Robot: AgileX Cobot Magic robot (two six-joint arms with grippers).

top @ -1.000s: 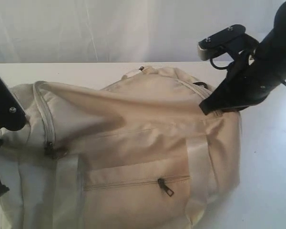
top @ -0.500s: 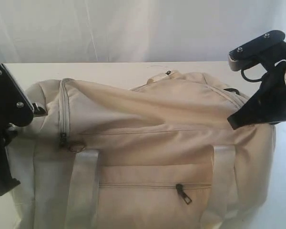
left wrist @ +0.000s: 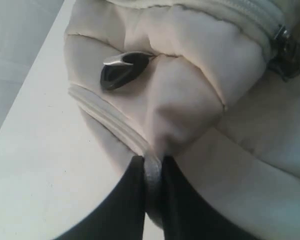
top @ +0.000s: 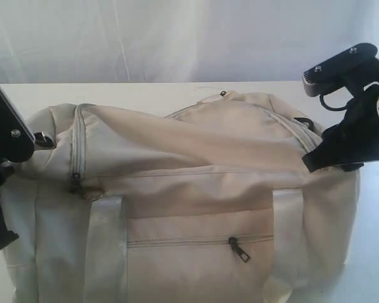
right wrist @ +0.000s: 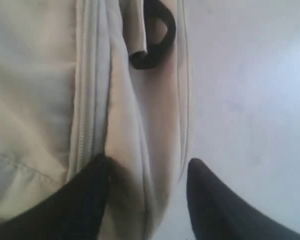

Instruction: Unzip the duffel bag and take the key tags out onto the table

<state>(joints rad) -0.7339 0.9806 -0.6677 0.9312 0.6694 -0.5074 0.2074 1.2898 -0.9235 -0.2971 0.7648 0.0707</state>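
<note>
Pinching a fold at the left end of the duffel bag [top: 196, 189] with the left fingers [left wrist: 135, 195], clamped tight. Lying lengthwise across the white tabletop [top: 145, 91], front pocket [top: 189, 268] zipped. Straddling the right end with the right fingers [right wrist: 85, 195], spread apart, gripping nothing.

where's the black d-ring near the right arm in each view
Exterior: D-ring on the duffel bag's end, beside the right fingers.
Left wrist: not in it; that ring is another.
Right wrist: D-ring just beyond the open fingers.
Shared landmark: the bag's cream fabric.
</note>
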